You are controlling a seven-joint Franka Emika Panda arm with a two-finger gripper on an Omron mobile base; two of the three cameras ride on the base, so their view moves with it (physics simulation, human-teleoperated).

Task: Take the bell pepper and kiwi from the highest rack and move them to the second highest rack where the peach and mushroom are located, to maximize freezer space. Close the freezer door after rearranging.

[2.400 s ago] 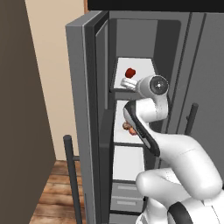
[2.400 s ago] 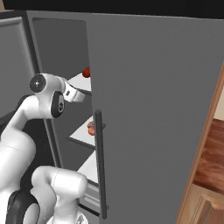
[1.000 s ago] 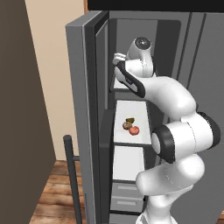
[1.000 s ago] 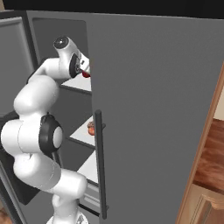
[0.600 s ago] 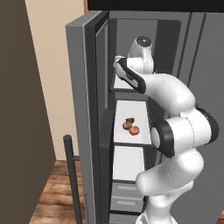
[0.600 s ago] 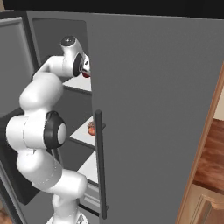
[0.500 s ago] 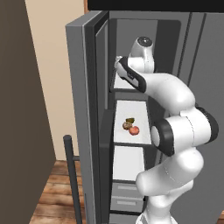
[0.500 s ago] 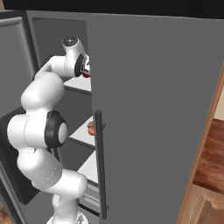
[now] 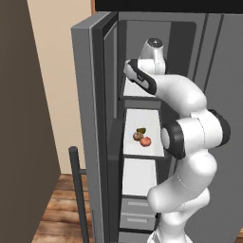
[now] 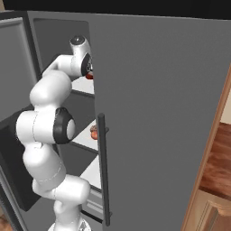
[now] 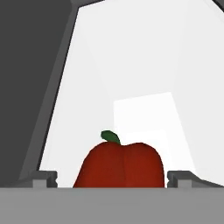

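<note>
bell pepper: the bell pepper (image 11: pixel 120 164) sits dead centre low in the hand view, green stem up, on the top white rack of the freezer (image 9: pixel 147 52). From the right base view a sliver of red (image 10: pixel 90 76) pokes out next to the wrist, right at the edge of the wider fridge door (image 10: pixel 158 117).

jaws: apart, one dark tip either side of the pepper with the fruit sitting between them. Not clamped yet as far as I can tell, there's a bit of white gap on both sides.

why it's lined up like this: gripper (image 11: pixel 112 178) is pointing down at the top rack, so the fingers straddle the pepper's widest part. Makes sense for a lumpy blocky thing, a squeeze across the middle is least likely to let it squirt out.

peach + mushroom: the peach (image 9: pixel 145 141) and the mushroom (image 9: pixel 137 136) are touching each other on the rack just below the top rack. That's the drop-off spot, with bare shelf around them and the kiwi.

kiwi: looks like the third small item, next to the peach and mushroom below the top rack.

freezer door: the freezer door (image 9: pixel 92 128) is swung wide open, left of the racks. Needs to be, the elbow takes up most of the opening.

my guess at the step: closing on the pepper is next, only the kiwi moved down so far.
</note>
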